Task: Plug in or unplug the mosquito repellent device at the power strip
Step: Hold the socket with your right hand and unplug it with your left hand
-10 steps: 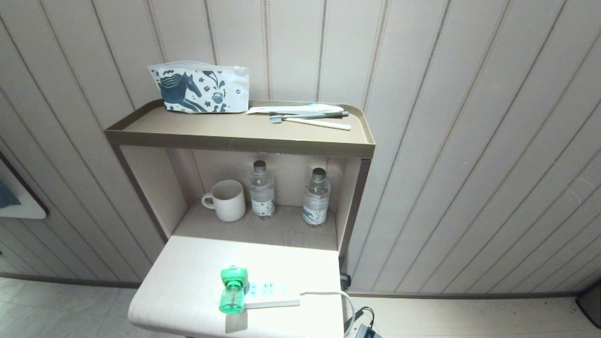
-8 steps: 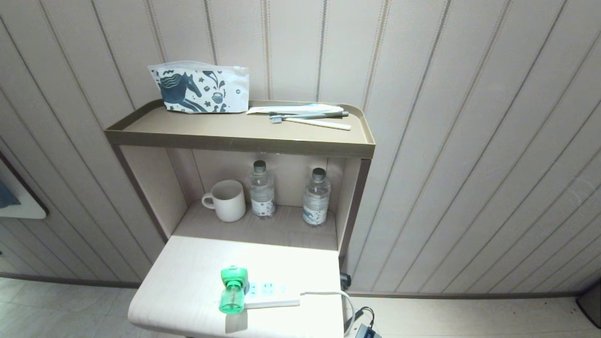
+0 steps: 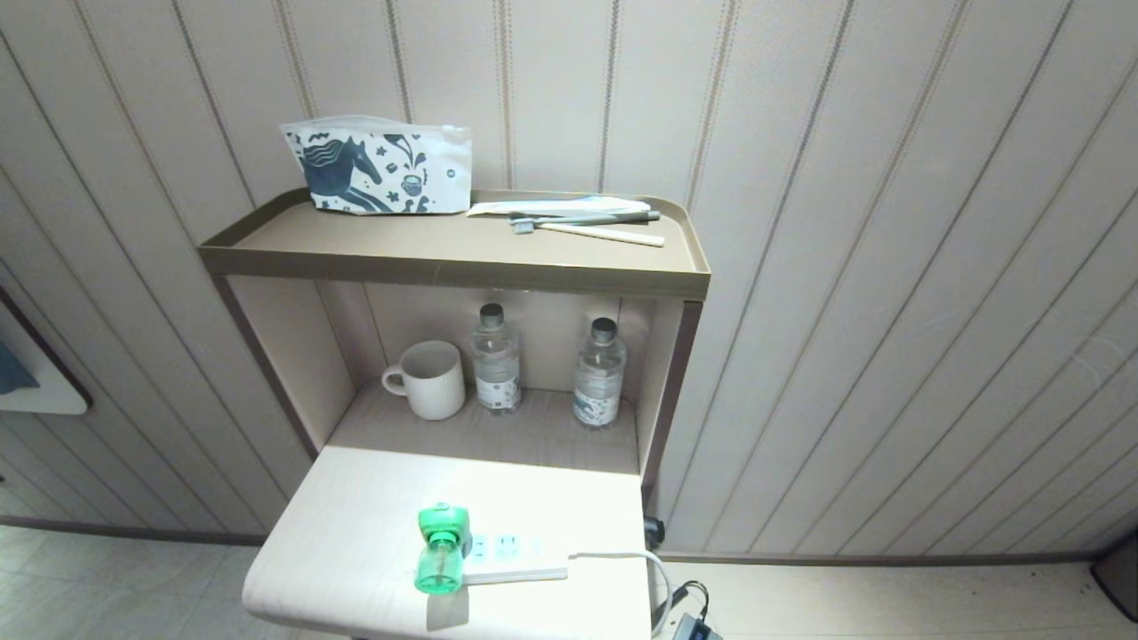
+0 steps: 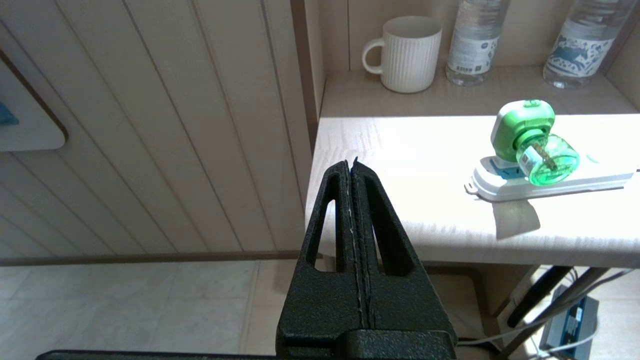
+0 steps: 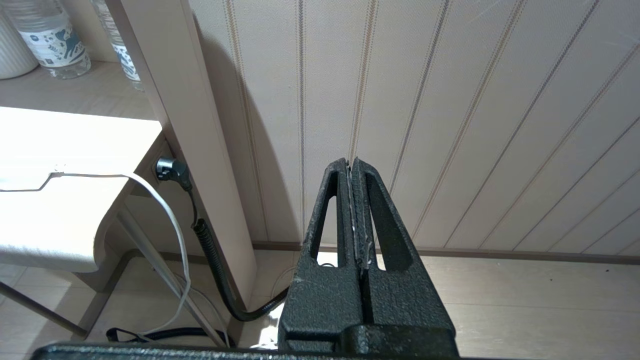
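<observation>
Mosquito repellent device (image 3: 441, 548): one, green.
Power strip (image 3: 516, 556): one, white.
White cable (image 3: 622, 557) of the strip: one.
Water bottles: two, one (image 3: 495, 359) next to the mug and one (image 3: 598, 374) further right.
Mug (image 3: 430, 380): one, white.
Pouch (image 3: 380, 167) with a horse print: one.
Toothbrushes: two, one grey (image 3: 582, 219) and one light (image 3: 600, 234).
Grippers: two, the left gripper (image 4: 351, 167) and the right gripper (image 5: 350, 165).

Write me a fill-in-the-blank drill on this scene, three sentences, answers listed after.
1. The green mosquito repellent device sits plugged into the flat white ____.
2. The ribbed white mug stands beside ____ clear water bottles.
3. The black left gripper is ____, holding nothing.

Missing words: power strip; two; shut
</observation>
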`<state>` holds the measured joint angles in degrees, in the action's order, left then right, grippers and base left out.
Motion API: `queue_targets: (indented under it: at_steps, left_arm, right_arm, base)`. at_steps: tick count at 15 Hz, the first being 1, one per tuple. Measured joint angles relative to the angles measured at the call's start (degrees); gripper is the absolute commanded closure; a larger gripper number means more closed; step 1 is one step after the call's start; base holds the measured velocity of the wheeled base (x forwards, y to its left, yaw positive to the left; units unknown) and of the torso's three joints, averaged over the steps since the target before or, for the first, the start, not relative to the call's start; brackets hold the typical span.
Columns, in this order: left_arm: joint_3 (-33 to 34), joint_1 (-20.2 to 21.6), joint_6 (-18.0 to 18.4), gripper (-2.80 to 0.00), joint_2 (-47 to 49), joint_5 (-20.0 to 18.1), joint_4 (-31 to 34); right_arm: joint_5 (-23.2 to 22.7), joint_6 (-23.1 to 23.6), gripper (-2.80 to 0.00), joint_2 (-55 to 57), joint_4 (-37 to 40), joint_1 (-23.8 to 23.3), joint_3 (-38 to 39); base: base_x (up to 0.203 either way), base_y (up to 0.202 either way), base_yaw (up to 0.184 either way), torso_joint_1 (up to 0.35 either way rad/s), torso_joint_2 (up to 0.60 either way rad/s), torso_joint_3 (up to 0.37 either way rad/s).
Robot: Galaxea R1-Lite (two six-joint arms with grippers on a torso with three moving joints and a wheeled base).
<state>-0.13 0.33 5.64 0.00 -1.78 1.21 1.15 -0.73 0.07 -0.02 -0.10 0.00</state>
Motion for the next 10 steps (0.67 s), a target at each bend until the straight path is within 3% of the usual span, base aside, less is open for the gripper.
queue_targets:
  at_steps: [4, 8, 10]
  left_arm:
    - [-6.9, 0.0, -0.1, 0.0, 0.8, 0.0, 3.5]
    - [-27.7, 0.0, -0.3, 0.0, 9.6, -0.5, 13.9]
    - [-39.6, 0.1, -0.8, 0.0, 18.0, -1.3, 22.7]
  right_arm:
    - [0.0, 0.0, 0.0, 0.0, 0.0, 0.0, 0.0]
    - [0.0, 0.0, 0.0, 0.0, 0.0, 0.0, 0.0]
    - [0.0, 0.0, 0.0, 0.0, 0.0, 0.0, 0.0]
  base:
    - [0.0, 0.0, 0.0, 0.0, 0.0, 0.0]
    - [0.0, 0.0, 0.0, 0.0, 0.0, 0.0]
    - [0.0, 0.0, 0.0, 0.0, 0.0, 0.0]
